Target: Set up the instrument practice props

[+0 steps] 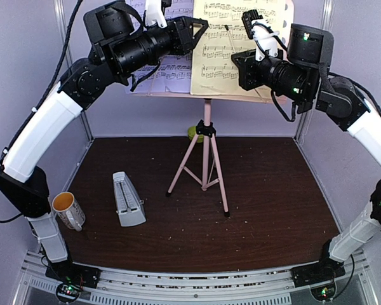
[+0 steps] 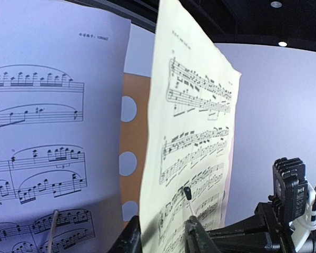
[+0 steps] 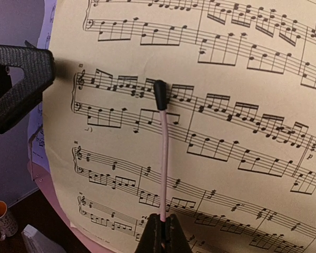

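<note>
The pink tripod music stand (image 1: 206, 159) stands mid-table, with a lavender page (image 1: 174, 70) and a pale-yellow page (image 1: 216, 57) on its perforated desk (image 2: 138, 137). My left gripper (image 1: 193, 28) is up at the yellow page's left edge. In the left wrist view its jaws (image 2: 163, 240) stand apart, with the yellow page (image 2: 195, 132) edge-on between them. My right gripper (image 3: 162, 234) is shut on the stand's thin pink page-holder wire (image 3: 163, 158), whose black tip lies against the yellow page (image 3: 226, 174). The grey metronome (image 1: 128, 200) stands on the table front left.
A white mug (image 1: 68, 210) with an orange inside sits at the table's left edge beside the left arm. A small lime-green bowl (image 1: 192, 133) is behind the stand's post. The tripod's legs spread across the table's centre.
</note>
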`<state>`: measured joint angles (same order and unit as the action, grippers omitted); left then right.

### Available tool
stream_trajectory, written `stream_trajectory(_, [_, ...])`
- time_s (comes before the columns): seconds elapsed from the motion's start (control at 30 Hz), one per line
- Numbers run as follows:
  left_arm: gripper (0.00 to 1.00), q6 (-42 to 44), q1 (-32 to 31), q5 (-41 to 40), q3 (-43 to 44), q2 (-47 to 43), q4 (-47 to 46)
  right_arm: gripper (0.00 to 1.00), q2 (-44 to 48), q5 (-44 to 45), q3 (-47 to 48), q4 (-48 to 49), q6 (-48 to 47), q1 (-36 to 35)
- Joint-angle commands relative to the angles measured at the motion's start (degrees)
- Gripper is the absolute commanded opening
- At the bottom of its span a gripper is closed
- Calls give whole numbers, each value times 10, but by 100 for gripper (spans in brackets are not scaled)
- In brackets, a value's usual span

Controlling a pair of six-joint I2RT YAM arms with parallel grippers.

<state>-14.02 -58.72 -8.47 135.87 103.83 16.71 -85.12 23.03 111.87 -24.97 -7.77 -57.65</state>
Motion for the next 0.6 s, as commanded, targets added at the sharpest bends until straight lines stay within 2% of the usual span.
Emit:
stream_trajectory(0.0, [30,2,-4,2,19,-3,-2,0,23,5,-10,40,-8,-7])
stream_trajectory(0.27, [31,7,-8,-9,-30,-33,0,0,26,6,-16,41,-10,-7])
stream_trajectory(0.4, [16,8,-8,-6,-36,-31,-8,0,28,5,-18,42,-10,-7])
stream_trajectory(0.57, [3,6,-8,-1,-33,-19,-18,0,29,4,-20,41,-10,-7])
